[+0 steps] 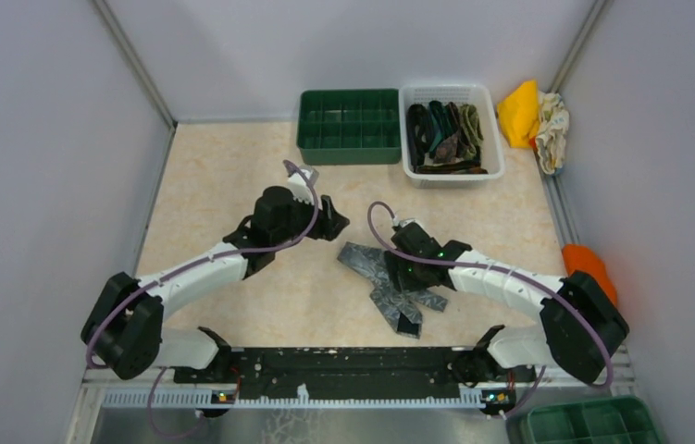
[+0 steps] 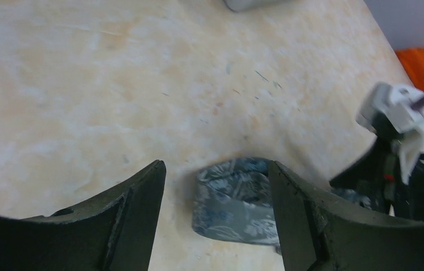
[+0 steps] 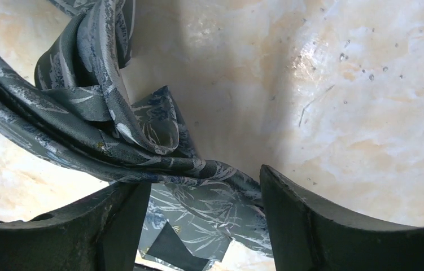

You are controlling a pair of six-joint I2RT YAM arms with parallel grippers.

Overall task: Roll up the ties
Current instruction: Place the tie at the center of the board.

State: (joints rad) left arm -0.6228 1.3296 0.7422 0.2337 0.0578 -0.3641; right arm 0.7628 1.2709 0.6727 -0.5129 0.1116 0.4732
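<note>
Beige tabletop (image 1: 232, 185), grey walls (image 1: 47, 139); left end effector (image 2: 216, 164), right end effector (image 3: 202, 176) both released.

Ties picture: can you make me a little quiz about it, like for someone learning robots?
1. True or false: the grey tie lies inside the basket.
2. Pick one: the tray beside the basket is A red, B green, C blue.
3. Fill the gap: the right gripper, right over the grey tie, has its jaws ___.

Key: 1 false, it lies on the table; 2 B; 3 open.
</note>
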